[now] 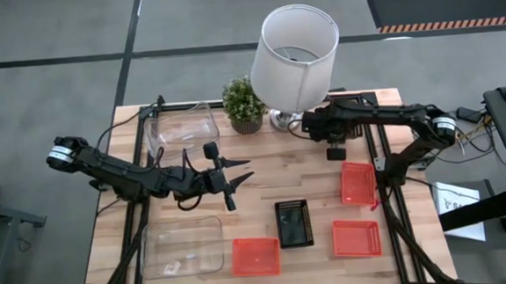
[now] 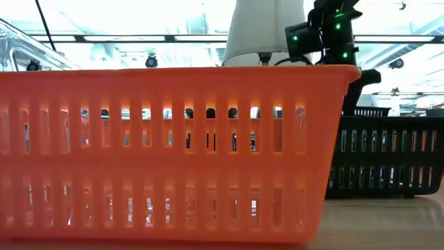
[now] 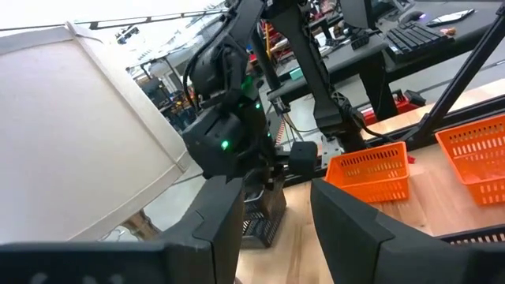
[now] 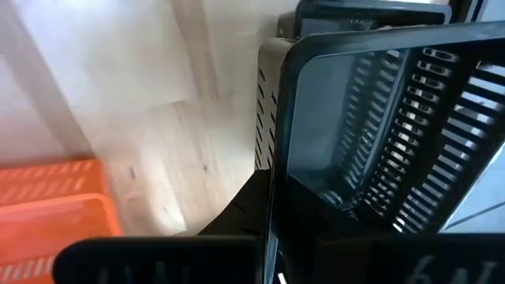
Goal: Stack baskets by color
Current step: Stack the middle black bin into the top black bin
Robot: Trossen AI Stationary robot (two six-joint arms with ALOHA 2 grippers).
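My right gripper (image 1: 334,140) is at the table's far side, beside the lamp, pointing steeply down and shut on a black basket (image 4: 379,134), which hangs roughly upright below it (image 3: 262,219). Another black basket (image 1: 293,223) rests flat on its bottom near the table's middle. Three orange baskets (image 1: 256,256) (image 1: 357,238) (image 1: 358,182) sit on the table at the near middle and right. Two clear bins (image 1: 182,129) (image 1: 182,248) stand on the left. My left gripper (image 1: 243,188) hovers level over the table's middle, open, with nothing between its fingers. My right gripper holds the black basket by its rim (image 4: 274,207), coming at it from above and pointing steeply down. The basket itself hides the fingertips, so the kind of hold cannot be told. The basket hangs roughly upright below the fingers; whether its low end touches the table, I cannot tell.
A lamp with a white shade (image 1: 293,56) and a small potted plant (image 1: 244,103) stand at the table's far edge, close to my right gripper. Bare wood lies between my left gripper and the black basket on the table.
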